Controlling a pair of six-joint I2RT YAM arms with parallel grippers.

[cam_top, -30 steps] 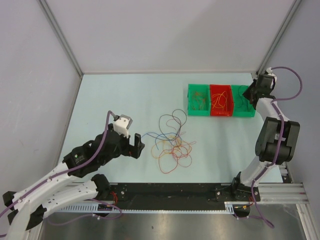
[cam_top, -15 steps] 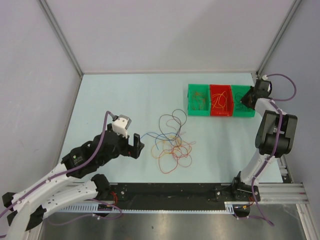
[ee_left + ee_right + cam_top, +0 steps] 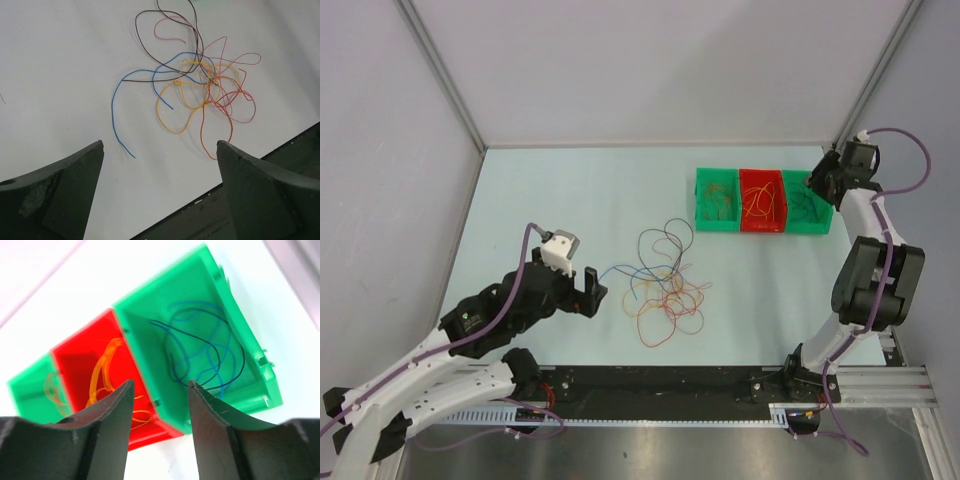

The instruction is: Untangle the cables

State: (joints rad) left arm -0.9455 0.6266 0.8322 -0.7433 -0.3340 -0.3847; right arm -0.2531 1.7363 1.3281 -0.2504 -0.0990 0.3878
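Left gripper (image 3: 160, 150): jaws fully spread, nothing held or touched, hanging over the table (image 3: 570, 200) just left of the loose cables (image 3: 665, 290), a blue, orange, red and dark brown tangle near the table's middle. Right gripper (image 3: 161, 385): fingers parted, nothing between them, above the right green bin (image 3: 240, 405) at far right, which holds blue and dark wires (image 3: 205, 345). Red bin (image 3: 75, 365) beside it: orange wires (image 3: 105, 370). Left green bin (image 3: 25, 385): brownish wires.
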